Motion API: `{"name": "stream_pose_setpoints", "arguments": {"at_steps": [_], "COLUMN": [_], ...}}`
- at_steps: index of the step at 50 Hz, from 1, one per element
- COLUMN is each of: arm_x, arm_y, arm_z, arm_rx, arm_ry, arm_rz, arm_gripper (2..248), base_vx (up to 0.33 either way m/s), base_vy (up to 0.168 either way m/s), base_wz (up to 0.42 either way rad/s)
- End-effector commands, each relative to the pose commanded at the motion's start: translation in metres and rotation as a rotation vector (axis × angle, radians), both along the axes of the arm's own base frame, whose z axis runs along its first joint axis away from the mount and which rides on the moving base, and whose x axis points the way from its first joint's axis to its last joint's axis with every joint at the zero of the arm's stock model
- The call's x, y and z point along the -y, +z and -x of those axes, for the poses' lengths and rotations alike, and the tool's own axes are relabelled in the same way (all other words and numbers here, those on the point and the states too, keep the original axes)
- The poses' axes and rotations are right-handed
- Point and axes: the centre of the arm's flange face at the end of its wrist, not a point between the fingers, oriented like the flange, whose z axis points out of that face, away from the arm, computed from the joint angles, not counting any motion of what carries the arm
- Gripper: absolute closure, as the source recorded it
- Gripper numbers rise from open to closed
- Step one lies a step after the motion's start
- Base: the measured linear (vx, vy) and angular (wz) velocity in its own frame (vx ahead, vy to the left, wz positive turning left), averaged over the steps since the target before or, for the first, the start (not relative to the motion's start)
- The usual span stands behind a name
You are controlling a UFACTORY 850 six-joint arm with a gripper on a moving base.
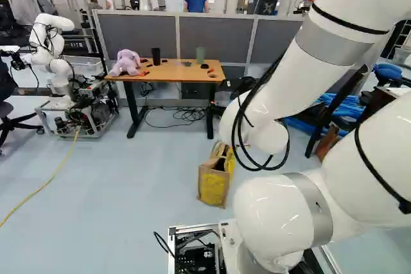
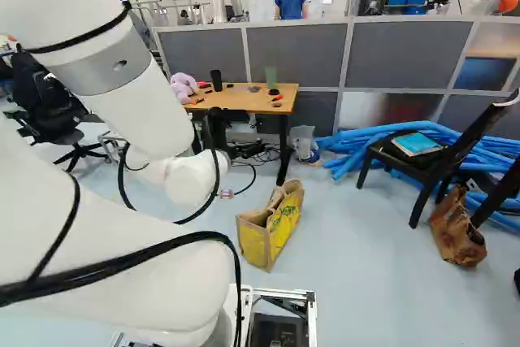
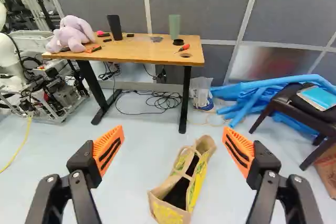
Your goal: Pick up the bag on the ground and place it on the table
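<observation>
Gaping wide, with nothing caught between its orange pads (image 3: 108, 148), the gripper (image 3: 173, 129) has no hold on anything, so the grasp is all to do. Beyond it the bag (image 3: 197, 183) stands upright on the floor (image 3: 131, 156), top open, short of the table (image 3: 142, 50); none of the lifting or carrying is done. What remains, as I judge it, is getting down to the bag, closing on a handle or the rim, raising it above the tabletop's edge, crossing over and setting it down. The plush toy (image 3: 72, 34), black cup (image 3: 115, 27) and green cup (image 3: 174, 26) already up there will need avoiding.
</observation>
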Motion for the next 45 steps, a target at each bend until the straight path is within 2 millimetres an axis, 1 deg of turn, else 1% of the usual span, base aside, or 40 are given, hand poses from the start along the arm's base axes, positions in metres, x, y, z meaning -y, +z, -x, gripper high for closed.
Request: {"name": "stream_pose_setpoints", "arguments": {"at_steps": [14,31,37,45], "arm_x": [0.0,0.0,0.0,0.002], "arm_y": [0.0,0.0,0.001,0.001], "arm_z": [0.0,-0.001,-0.006,-0.02], "arm_rx": [0.0,0.0,-0.006,-0.031], "arm_ry": [0.0,0.0,-0.003,-0.025], "arm_rz": [0.0,0.0,-0.001,-0.01], "arm_gripper": [3,3,3,3], "base_vx": [0.135,0.004,0.0,0.0], "base_vy": [0.002,0.001,0.0,0.0], "base_wz": [0.0,0.001,0.0,0.0]}}
